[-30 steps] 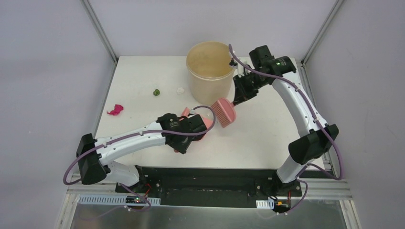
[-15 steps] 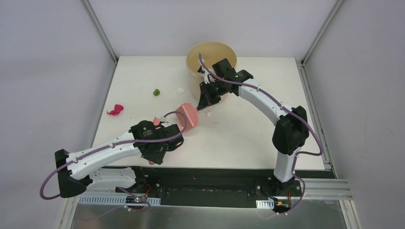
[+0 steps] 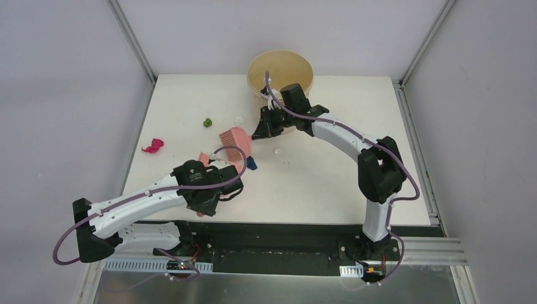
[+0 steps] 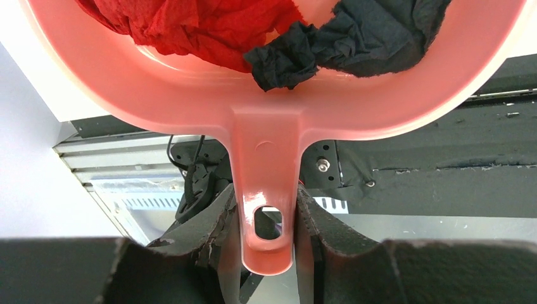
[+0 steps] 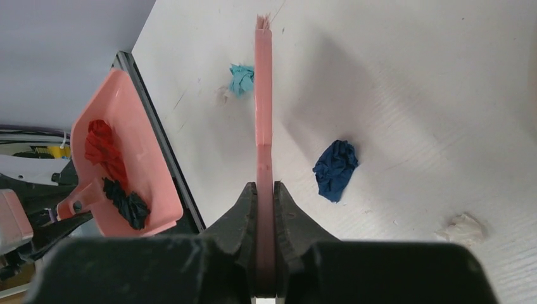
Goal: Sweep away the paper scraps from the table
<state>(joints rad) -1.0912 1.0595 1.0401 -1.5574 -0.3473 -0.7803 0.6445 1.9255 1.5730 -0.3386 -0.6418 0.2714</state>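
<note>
My left gripper (image 4: 266, 221) is shut on the handle of the pink dustpan (image 4: 278, 101), held tilted near the table's front edge. A red scrap (image 4: 202, 25) and a black scrap (image 4: 354, 38) lie in the pan. My right gripper (image 3: 256, 132) is shut on the pink hand brush (image 3: 235, 140), whose bristles are low over the white table (image 3: 329, 171). A dark blue scrap (image 3: 252, 163) lies just right of the brush (image 5: 263, 95). A white scrap (image 3: 277, 151), a green one (image 3: 207, 122), another white one (image 3: 239, 119) and a magenta one (image 3: 152, 146) lie loose.
A tall beige bucket (image 3: 280, 69) stands at the table's back edge, just behind my right wrist. In the right wrist view a teal scrap (image 5: 240, 79) lies by the brush tip and the dustpan (image 5: 120, 158) hangs at the left over the black front strip (image 5: 161, 152).
My right arm swung the brush from beside the bucket left and down toward the blue scrap. My left arm drew the dustpan back toward the front left, then held still.
</note>
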